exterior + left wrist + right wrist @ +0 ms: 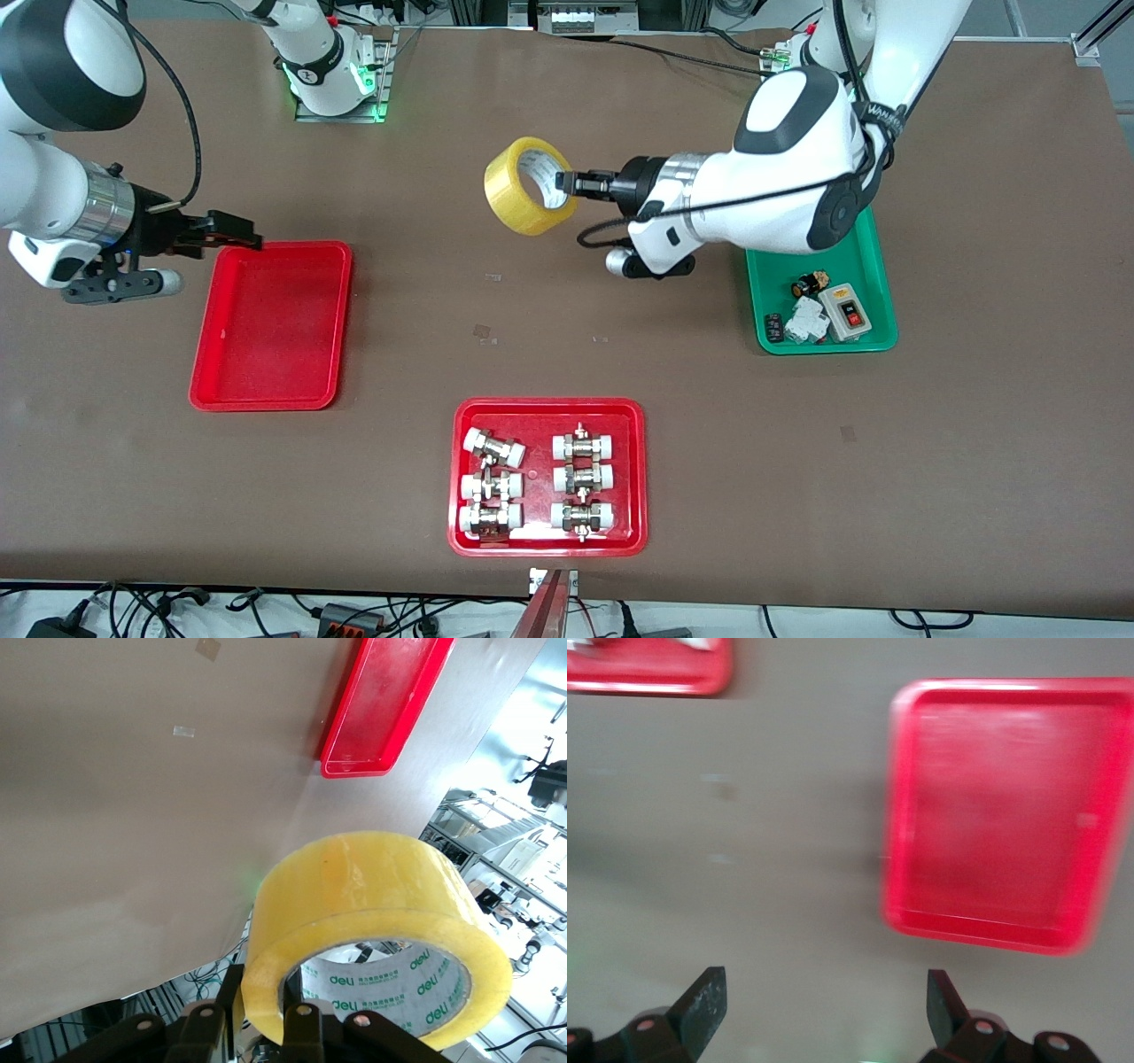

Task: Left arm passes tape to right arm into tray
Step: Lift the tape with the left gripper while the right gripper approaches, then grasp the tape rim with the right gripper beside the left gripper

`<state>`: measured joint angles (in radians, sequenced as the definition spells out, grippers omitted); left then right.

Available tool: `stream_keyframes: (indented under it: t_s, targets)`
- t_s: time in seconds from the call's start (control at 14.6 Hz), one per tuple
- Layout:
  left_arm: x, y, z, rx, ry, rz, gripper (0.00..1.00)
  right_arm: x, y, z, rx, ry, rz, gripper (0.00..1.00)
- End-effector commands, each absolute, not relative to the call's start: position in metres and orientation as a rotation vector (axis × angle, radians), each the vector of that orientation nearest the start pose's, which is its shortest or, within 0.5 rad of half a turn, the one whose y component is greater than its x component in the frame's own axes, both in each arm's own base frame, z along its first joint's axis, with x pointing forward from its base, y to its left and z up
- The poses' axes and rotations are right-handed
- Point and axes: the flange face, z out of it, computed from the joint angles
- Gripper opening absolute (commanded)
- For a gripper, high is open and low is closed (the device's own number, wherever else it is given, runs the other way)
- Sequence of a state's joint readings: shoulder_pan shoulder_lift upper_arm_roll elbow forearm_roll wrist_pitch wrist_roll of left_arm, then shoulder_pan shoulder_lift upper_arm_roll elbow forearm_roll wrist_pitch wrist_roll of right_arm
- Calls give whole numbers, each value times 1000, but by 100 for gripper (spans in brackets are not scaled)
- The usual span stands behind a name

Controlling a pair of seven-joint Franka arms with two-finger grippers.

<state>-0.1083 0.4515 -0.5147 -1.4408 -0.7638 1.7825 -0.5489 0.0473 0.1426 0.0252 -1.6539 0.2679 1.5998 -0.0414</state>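
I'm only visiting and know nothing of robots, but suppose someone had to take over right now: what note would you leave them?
Left claw: shut on the yellow tape roll, gripping its wall, held in the air over the bare table between the trays.
Right claw: open, holding nothing, by the plain red tray's edge nearest the robots' bases.
Done: tape picked up by the left arm.
Left: hand the roll to the right claw, then set it in the plain red tray, which holds nothing yet.

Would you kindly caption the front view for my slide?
Left gripper holds the tape above the table; right gripper, fingers open, is moving near the plain red tray.
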Motion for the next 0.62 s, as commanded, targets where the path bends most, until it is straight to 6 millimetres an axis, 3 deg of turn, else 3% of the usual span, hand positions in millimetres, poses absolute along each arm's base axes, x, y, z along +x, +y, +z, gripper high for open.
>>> stream_keyframes:
  t_s: [0.0,0.14,0.34,0.55]
  targets:
    - [560,-398,503,2230,193,-709,0,579,139,538,-2735,-225,255,100]
    - [562,-395,503,2230,194,-707,0,573,200,569,-2626,-315,171,100]
    - [564,-391,504,2230,201,-706,0,585,241,573,-2432,-140,118,100]
    - [564,-390,505,2229,204,-707,0,583,285,569,-2390,-103,117,100]
